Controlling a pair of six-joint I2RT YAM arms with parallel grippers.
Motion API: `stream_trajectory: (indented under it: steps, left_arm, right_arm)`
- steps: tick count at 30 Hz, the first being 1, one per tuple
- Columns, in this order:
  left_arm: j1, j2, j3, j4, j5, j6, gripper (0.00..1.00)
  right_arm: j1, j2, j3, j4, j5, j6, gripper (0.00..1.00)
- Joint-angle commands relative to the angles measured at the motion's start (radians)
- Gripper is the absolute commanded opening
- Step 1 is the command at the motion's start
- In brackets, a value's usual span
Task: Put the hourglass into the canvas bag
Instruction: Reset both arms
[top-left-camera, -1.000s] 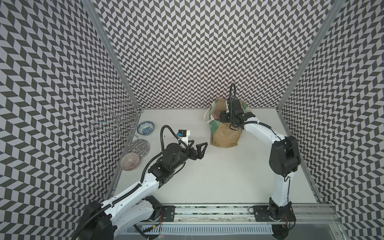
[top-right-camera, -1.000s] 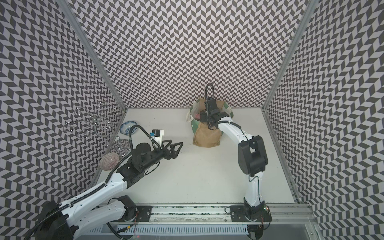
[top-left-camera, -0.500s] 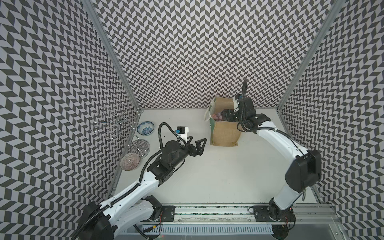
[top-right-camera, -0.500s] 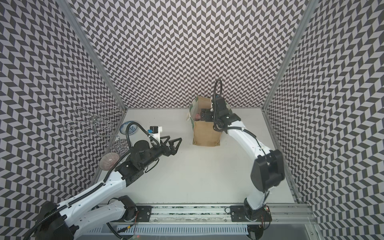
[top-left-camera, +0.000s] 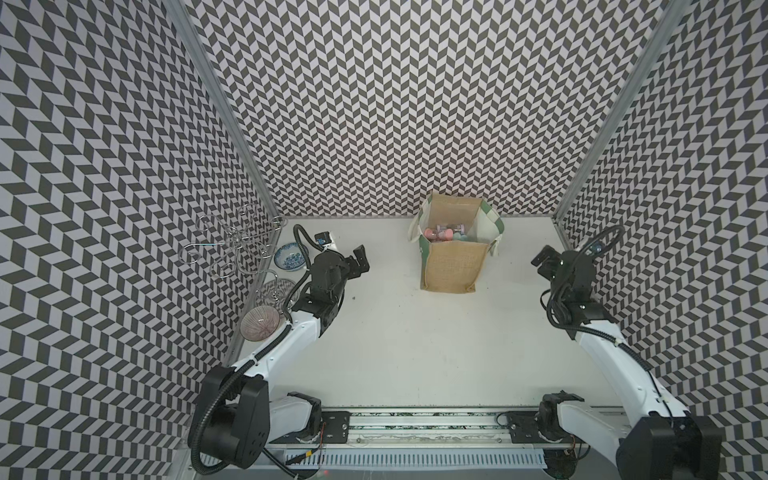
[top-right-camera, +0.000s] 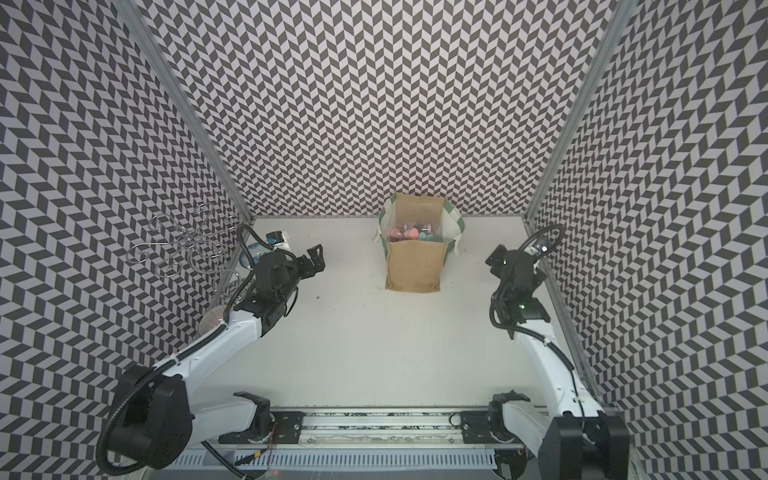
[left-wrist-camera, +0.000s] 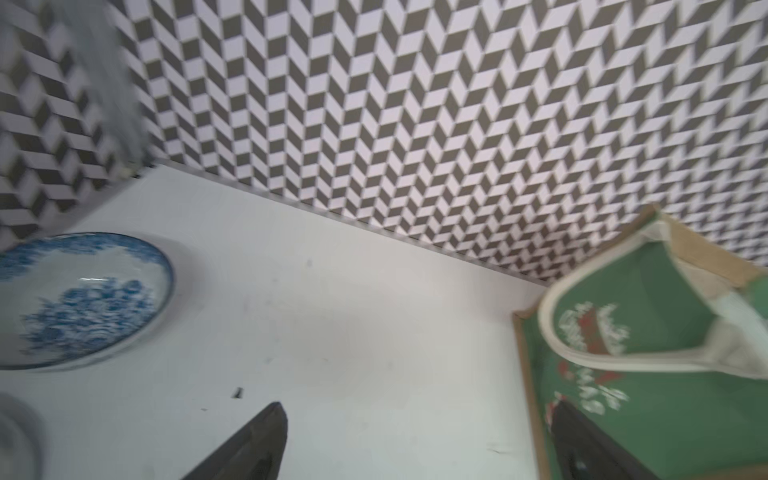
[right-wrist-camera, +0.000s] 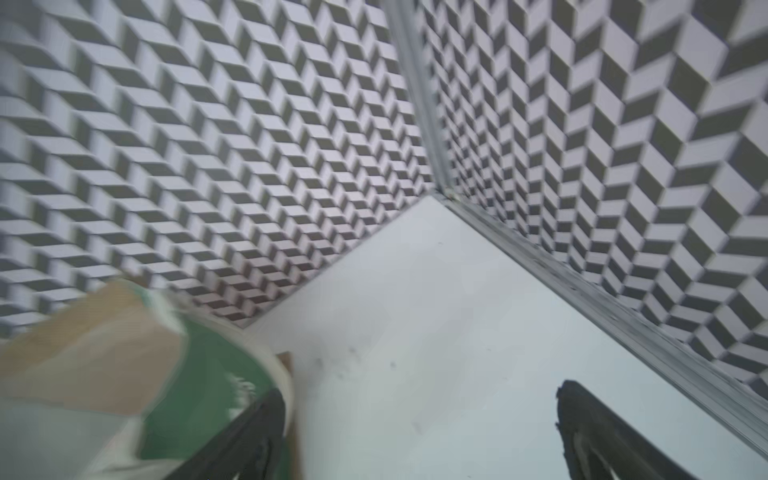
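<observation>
Now, in both top views the canvas bag (top-left-camera: 455, 262) (top-right-camera: 413, 266) stands upright toward the tabletop's (top-left-camera: 415, 353) 12 o'clock end. Its mouth is open, and pink and teal hourglasses (top-left-camera: 445, 234) lie inside at the bottom. The left tool (top-left-camera: 360, 259) hangs at the bag's 9 o'clock and the right tool (top-left-camera: 543, 258) at its 3 o'clock, both well apart from it.

In the left wrist view, the left tool (left-wrist-camera: 419, 407) is released, jaws spread over bare tabletop. The bag's green side is beyond one jaw and a blue-patterned bowl (left-wrist-camera: 83, 299) is off past the other.

In the right wrist view, the right tool (right-wrist-camera: 422, 392) is spread wide and grips nothing. The blurred bag (right-wrist-camera: 104, 353) shows behind one jaw.
</observation>
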Motion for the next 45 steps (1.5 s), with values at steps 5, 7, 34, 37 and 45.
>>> stream_trajectory:
  steps: [5,7,34,37,45]
  left_arm:
    - [0.075,0.039,-0.180,0.279,-0.149,0.280,0.99]
    - [0.085,0.059,-0.239,0.367,-0.152,0.315,0.99]
    - [0.255,0.275,-0.466,0.994,0.192,0.386,0.99]
    - [0.250,0.274,-0.469,0.998,0.182,0.389,0.99]
    - [0.244,0.274,-0.463,0.988,0.176,0.397,0.99]
  right_arm:
    - [-0.009,0.099,-0.300,0.475,0.044,-0.091,0.99]
    - [-0.006,0.196,-0.313,0.571,-0.005,-0.116,0.99]
    - [0.031,0.480,-0.384,1.249,-0.402,-0.448,0.99]
    - [0.031,0.471,-0.374,1.213,-0.408,-0.448,0.99]
    - [0.031,0.480,-0.372,1.221,-0.438,-0.463,0.99]
